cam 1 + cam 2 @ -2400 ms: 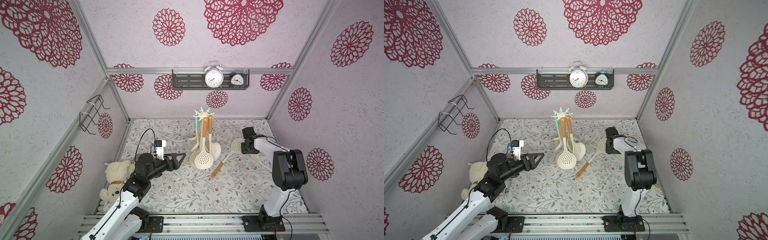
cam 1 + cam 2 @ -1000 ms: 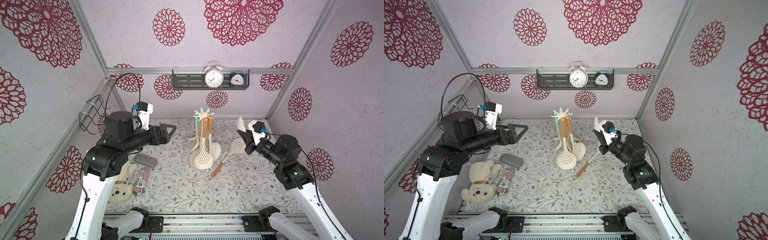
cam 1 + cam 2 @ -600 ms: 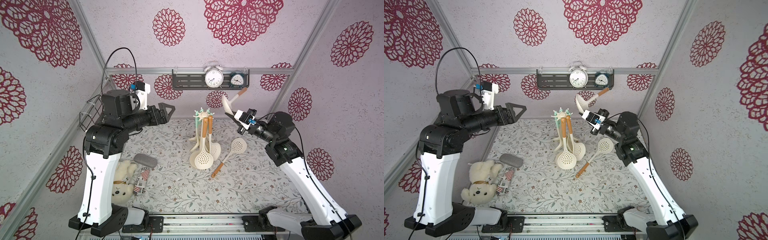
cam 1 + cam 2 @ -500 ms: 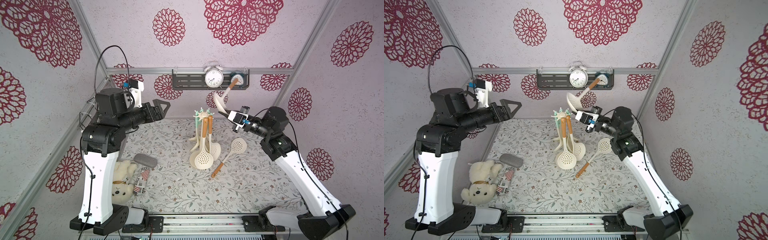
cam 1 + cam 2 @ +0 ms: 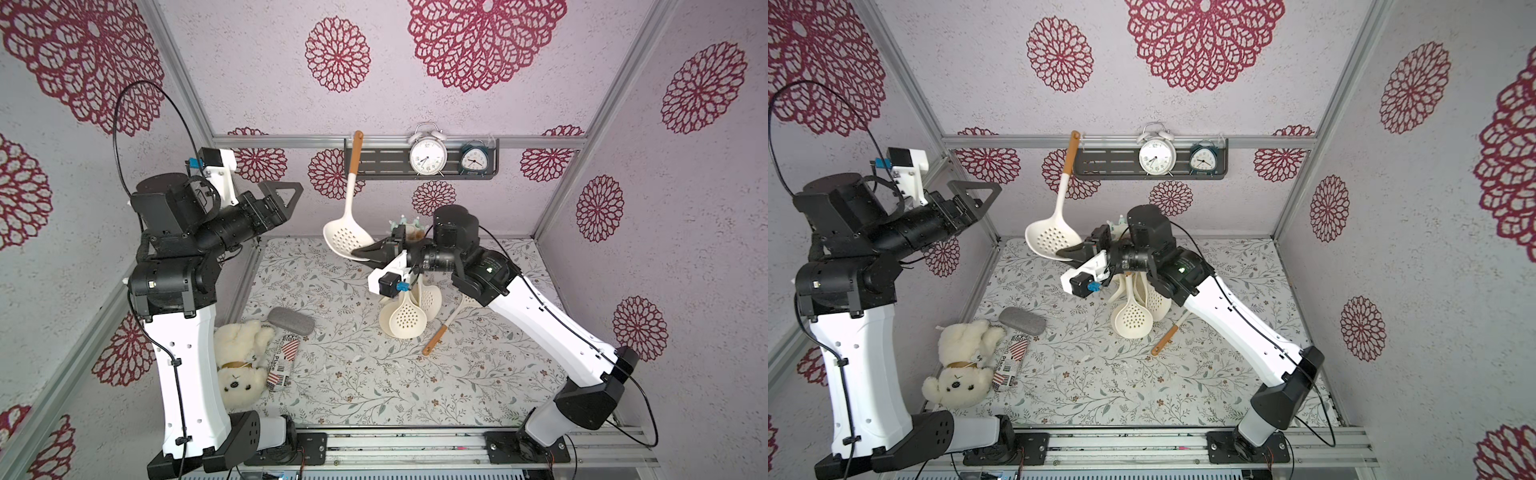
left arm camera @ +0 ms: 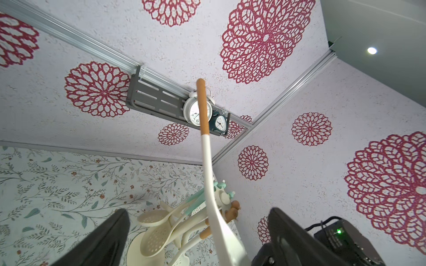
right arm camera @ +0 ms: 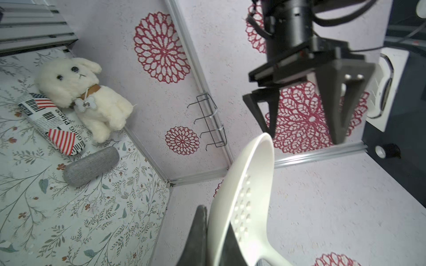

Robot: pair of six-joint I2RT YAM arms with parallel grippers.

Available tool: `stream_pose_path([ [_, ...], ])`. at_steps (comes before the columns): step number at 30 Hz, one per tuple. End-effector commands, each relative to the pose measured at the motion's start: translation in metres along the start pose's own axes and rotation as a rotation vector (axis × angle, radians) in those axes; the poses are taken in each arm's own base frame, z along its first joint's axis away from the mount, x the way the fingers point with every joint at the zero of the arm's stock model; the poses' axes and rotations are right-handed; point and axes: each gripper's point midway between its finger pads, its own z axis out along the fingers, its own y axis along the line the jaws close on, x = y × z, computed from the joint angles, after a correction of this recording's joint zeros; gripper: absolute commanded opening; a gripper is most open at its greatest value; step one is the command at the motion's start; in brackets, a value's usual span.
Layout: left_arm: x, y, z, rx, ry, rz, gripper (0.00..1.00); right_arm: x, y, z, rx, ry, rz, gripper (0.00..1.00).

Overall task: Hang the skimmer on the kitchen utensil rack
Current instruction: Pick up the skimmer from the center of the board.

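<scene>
I've got R hand (image 5: 368, 254) clamped on skimmer (image 5: 343, 237) bowl rim, handle pointing up, near rack (image 6: 223, 196) crown. L hand (image 7: 304, 135) spread wide, empty, well apart.

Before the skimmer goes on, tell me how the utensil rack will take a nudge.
Likely tippy: the kitchen utensil rack bears its load high, at the crown. The hung utensils would probably swing, being held only by hooks.

Plush dog (image 5: 239, 357), grey pouch (image 5: 291, 321) (clocks (image 5: 424, 156) on shelf (image 5: 382, 160))
</scene>
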Motion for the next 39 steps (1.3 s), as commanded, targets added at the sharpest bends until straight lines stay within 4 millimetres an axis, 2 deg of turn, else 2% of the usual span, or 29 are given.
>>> stream_pose_path([
  [1,0.005,0.005,0.014,0.055,0.053,-0.018,0.97,0.011,-0.015,0.0,0.02,0.069,-0.146,0.0],
  [4,0.013,0.02,0.03,0.054,0.104,-0.032,0.97,0.017,-0.01,0.011,0.001,0.066,-0.15,0.0],
  [8,0.02,0.024,0.046,0.09,0.152,-0.039,0.98,0.021,-0.004,0.022,-0.018,0.063,-0.148,0.0],
  [12,0.024,0.038,0.065,0.083,0.184,-0.052,1.0,0.024,0.0,0.03,-0.023,0.057,-0.148,0.0],
  [19,0.041,0.053,0.109,0.078,0.282,-0.056,0.93,0.018,0.003,0.037,-0.033,0.038,-0.15,0.0],
  [22,0.048,0.057,0.123,0.085,0.311,-0.064,0.88,0.018,0.007,0.039,-0.042,0.037,-0.147,0.0],
  [26,0.057,0.06,0.137,0.1,0.346,-0.073,0.79,0.017,0.009,0.039,-0.045,0.035,-0.146,0.0],
  [33,0.065,0.065,0.15,0.115,0.373,-0.086,0.57,0.015,0.015,0.041,-0.054,0.03,-0.142,0.0],
  [36,0.066,0.062,0.152,0.134,0.378,-0.089,0.39,0.015,0.017,0.042,-0.06,0.031,-0.138,0.0],
  [39,0.065,0.059,0.152,0.149,0.376,-0.087,0.16,0.015,0.018,0.043,-0.06,0.03,-0.137,0.0],
])
